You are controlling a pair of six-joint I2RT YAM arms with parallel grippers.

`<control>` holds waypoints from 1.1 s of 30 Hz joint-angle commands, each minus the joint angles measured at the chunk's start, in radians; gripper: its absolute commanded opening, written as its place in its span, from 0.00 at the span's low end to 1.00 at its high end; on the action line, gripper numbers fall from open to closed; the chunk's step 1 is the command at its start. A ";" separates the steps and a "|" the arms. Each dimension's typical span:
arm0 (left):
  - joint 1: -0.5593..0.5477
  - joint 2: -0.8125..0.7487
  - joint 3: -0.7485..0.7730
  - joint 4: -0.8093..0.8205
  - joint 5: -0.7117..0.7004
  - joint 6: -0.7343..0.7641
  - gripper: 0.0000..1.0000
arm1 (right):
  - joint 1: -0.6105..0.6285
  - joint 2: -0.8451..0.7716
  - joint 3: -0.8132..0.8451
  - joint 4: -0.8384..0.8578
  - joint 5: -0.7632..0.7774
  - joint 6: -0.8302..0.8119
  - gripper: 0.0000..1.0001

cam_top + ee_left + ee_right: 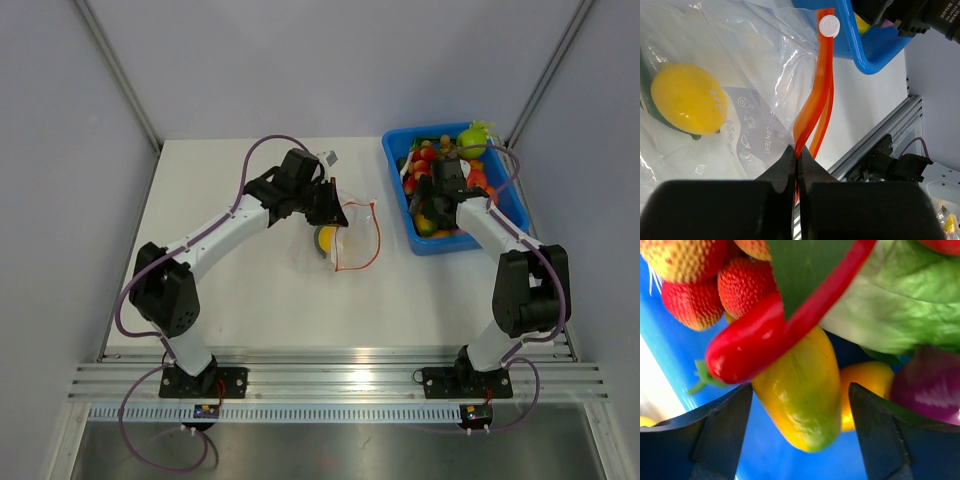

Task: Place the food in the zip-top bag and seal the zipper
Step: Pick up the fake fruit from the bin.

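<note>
**Item 1: left gripper (796,156).** The fingers are pressed tight together, pinching one side of the zipper (816,102) about midway along the mouth. The red-orange strip's two tracks are apart, so the mouth gapes. A white tab (829,25) sits at the far end.

**Item 2: zip-top bag (760,70).** It is clear and crinkled and lies on the table (250,300) left of the blue bin (425,243), zipper side toward the bin. One yellow food piece (687,97) and a separate dark green, curved piece are already inside.

**Item 3: right gripper (800,407).** The fingers are spread wide, low in the bin, one on each side of a yellow-green pepper (805,385) and not closed on it. A red chilli (747,342) lies across the pepper's upper end. Strawberries (745,285) sit beyond it, with a lettuce leaf (890,305) alongside.

**Handling note.** The step in hand appears to be picking the next piece.
- The fingers should go down past the chilli and close on the pepper's thick middle. Otherwise the chilli may come up too, or the smooth skin may slip out.
- The pinch on the zipper wants to be firm and lifted, so the mouth is open when the piece arrives.

**Lettering.** A printed panel (760,132) on the bag carries small food icons and a word that seems to read "CONTENT". No brand name is legible anywhere.
</note>
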 commanded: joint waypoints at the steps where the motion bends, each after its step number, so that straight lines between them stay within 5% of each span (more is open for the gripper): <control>1: 0.001 -0.051 -0.004 0.032 0.035 0.018 0.00 | -0.005 0.022 0.033 0.087 0.005 -0.024 0.83; 9: 0.001 -0.049 -0.010 0.036 0.037 0.019 0.00 | -0.005 -0.065 -0.034 0.111 0.015 -0.024 0.47; 33: -0.018 0.113 0.203 0.070 0.112 -0.051 0.00 | -0.003 -0.411 -0.056 -0.039 -0.090 -0.015 0.43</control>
